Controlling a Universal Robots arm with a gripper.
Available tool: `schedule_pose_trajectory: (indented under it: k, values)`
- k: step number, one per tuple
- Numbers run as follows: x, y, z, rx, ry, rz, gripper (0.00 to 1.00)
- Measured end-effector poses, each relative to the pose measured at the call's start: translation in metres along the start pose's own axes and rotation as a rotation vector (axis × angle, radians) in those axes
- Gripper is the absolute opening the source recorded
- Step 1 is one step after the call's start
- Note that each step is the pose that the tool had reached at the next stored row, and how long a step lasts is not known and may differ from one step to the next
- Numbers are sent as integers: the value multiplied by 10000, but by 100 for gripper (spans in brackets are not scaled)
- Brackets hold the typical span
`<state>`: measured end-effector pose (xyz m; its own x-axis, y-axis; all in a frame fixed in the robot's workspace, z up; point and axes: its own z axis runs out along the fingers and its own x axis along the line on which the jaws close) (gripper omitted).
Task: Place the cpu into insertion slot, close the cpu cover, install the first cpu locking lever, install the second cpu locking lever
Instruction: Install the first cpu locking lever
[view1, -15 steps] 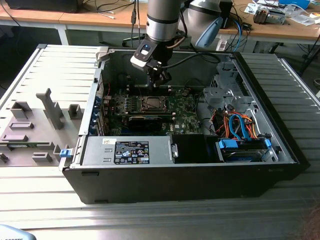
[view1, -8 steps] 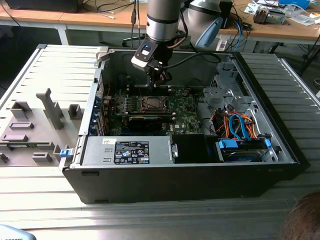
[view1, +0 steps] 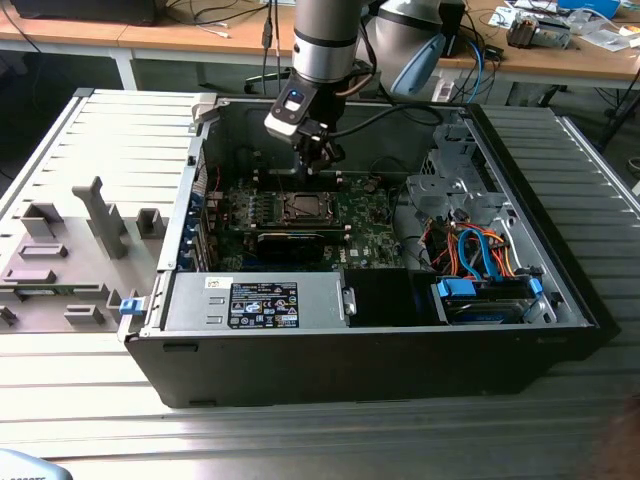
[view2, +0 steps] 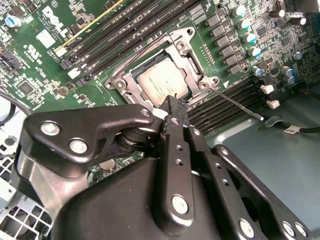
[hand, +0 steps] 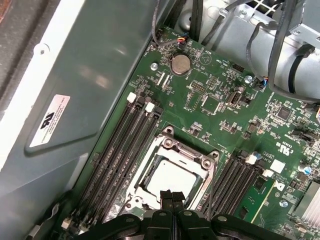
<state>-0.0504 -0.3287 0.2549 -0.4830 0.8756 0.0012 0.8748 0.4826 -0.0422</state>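
The cpu (view2: 161, 82) lies in the insertion slot (view1: 300, 207) on the green board, its silver-grey top showing in both wrist views (hand: 169, 177). The cpu cover (view2: 192, 65) lies flat over it, and the chip shows through the window of the frame (hand: 210, 162). One thin locking lever (view2: 240, 104) sticks out from a socket corner over the memory slots. My gripper (view2: 172, 102) is shut with nothing between its fingers. Its tips hover just above the socket's edge (hand: 172, 195). In the exterior view the gripper (view1: 320, 165) hangs above the socket inside the open case.
Black memory slots (hand: 122, 150) flank the socket. A long black card (view1: 290, 243) and a labelled silver-grey box (view1: 260, 303) lie nearer the case front. Cables and a drive cage (view1: 480, 260) fill the exterior view's right. A grey fixture tray (view1: 70, 250) sits outside the case.
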Motion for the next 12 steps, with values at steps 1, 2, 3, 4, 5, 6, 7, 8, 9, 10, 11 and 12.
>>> schedule_pose_trajectory:
  k: [1, 2, 3, 4, 5, 6, 7, 8, 9, 10, 11, 12]
  values:
    - [0, 0, 0, 0, -1, -27, 11]
    - [0, 0, 0, 0, -3, -71, 11]
    - [0, 0, 0, 0, -6, -142, 11]
    - [0, 0, 0, 0, -8, -181, 11]
    - [0, 0, 0, 0, -10, -235, 11]
    - [0, 0, 0, 0, -14, -323, 11]
    - [0, 0, 0, 0, -16, -364, 11]
    - [0, 0, 0, 0, -17, -397, 11]
    - [0, 0, 0, 0, -19, -446, 11]
    - [0, 0, 0, 0, -20, -478, 11]
    - [0, 0, 0, 0, -23, -548, 11]
    - [0, 0, 0, 0, -26, -605, 11]
